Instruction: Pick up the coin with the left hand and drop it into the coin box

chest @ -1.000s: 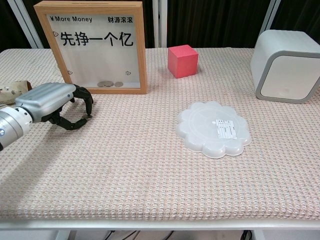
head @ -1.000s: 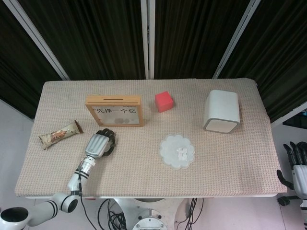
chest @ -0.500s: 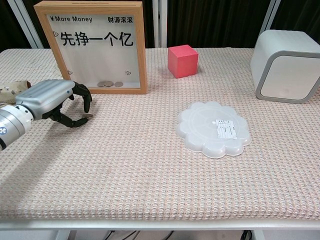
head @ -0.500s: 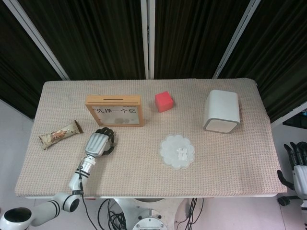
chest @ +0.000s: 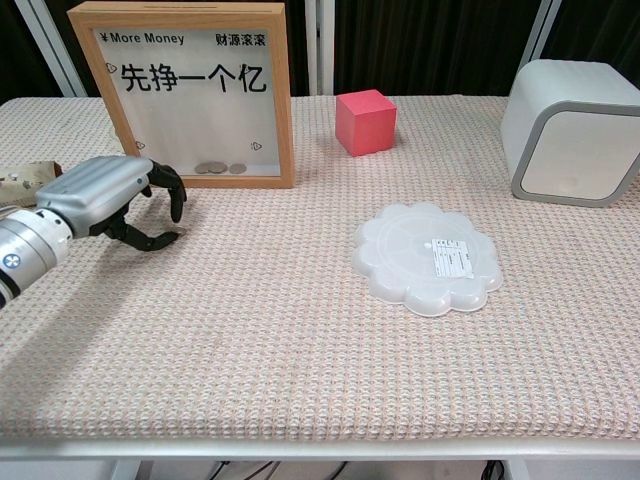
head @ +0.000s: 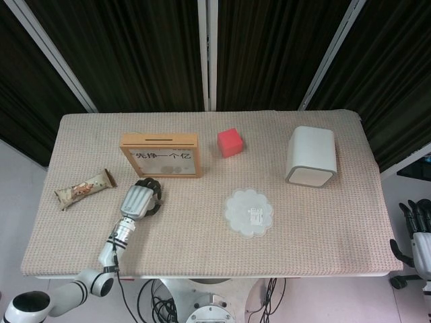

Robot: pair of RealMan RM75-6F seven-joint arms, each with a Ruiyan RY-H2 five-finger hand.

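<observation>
Pinching coin (chest: pixel 172 236) at left hand (chest: pixel 105 198) fingertips, low over bench (chest: pixel 300 330) just before coin box (chest: pixel 182 92). Keep pinch firm, lift, align edge-on with top slot (head: pixel 159 139).

I am looking at my left hand (chest: pixel 100 195), which is showing a smooth silver-grey shell over its back, with black fingers (chest: pixel 172 192) coming out from under it. In the chest view, the wrist behind it is appearing as a ribbed, silver metal cuff, with a white segment after it carrying a small dark round mark. From the head view, the left arm (head: pixel 74 293) is showing white rounded links with black bands at the joints, and a thin black cable (head: pixel 120 286) is running along beside it. My right hand (head: pixel 419 232) is showing at the frame edge: black fingers above a pale grey-white body.
</observation>
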